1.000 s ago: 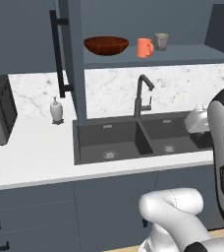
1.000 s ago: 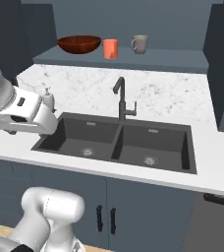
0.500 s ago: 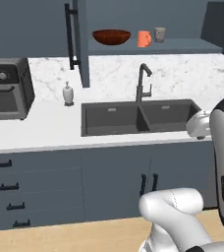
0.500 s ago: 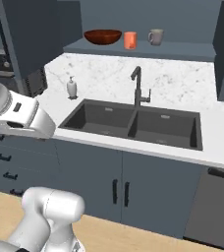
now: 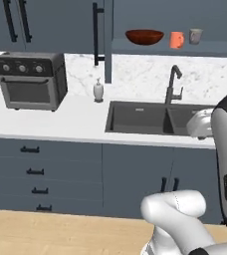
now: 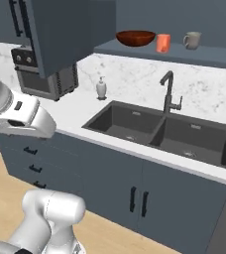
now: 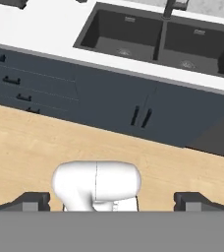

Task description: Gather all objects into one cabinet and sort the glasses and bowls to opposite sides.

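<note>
Bowl point(image 5: 144, 36) first: in your left base view the wide reddish-brown bowl sits on the open cabinet shelf point(image 5: 135, 47), with the orange cup point(image 5: 176, 40) just to its right and the grey-beige mug point(image 5: 195, 35) a little further right. The cabinet door point(image 5: 104, 40) with its long black handle stands open at the shelf's left end. Below, on the white countertop point(image 5: 60, 119), you see a toaster oven point(image 5: 31, 79) at the left, a soap dispenser point(image 5: 98, 91) near the wall, and a dark double sink point(image 5: 150, 118) with a black faucet point(image 5: 172, 84).

In your right base view the bowl point(image 6: 135, 37), orange cup point(image 6: 163, 42) and mug point(image 6: 192, 39) line up in that same order along the shelf, apart from one another. The dispenser point(image 6: 101, 89) stands beside the sink point(image 6: 159, 131).

In your hand view the tool point(image 7: 112, 201) looks down at the wooden floor point(image 7: 30, 147) and the lower cabinets point(image 7: 109, 103); its fingertips point(image 7: 35, 201) stand wide apart, released, grasping nothing.
</note>
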You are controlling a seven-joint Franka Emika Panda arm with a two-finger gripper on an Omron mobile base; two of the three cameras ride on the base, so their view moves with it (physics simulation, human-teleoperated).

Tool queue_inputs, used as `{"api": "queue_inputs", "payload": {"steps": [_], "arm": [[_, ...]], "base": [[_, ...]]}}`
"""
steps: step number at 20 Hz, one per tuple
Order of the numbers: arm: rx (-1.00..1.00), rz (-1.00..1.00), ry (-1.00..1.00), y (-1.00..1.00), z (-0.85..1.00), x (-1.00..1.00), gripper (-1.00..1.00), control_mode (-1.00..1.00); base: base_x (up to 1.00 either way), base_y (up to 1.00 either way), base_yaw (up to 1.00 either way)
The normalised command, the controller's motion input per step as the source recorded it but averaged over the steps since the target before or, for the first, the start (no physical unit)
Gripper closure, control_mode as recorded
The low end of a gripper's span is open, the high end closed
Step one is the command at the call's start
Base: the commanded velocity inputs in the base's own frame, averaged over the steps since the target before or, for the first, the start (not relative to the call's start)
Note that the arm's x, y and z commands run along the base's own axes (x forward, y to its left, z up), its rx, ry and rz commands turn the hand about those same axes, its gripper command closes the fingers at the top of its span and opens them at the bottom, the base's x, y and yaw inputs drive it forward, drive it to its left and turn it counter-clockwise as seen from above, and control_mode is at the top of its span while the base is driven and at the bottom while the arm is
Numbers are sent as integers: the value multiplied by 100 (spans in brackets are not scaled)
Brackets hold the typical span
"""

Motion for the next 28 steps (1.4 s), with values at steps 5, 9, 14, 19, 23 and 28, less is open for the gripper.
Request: {"api": "queue_inputs", "payload": {"steps": [5,9,14,19,23,28], "arm": [[0,0,0,0,0,0,-100,100],[0,0,0,0,0,0,-100,100],[0,0,0,0,0,0,-100,100],[0,0,0,0,0,0,-100,100],[0,0,0,0,0,0,-100,100],[0,0,0,0,0,0,-100,100]], "base": [[-32,-50,-62],[-22,-72,-53],[0,-94,-11],[0,-100,2],[0,-100,8],[18,-88,11]]}}
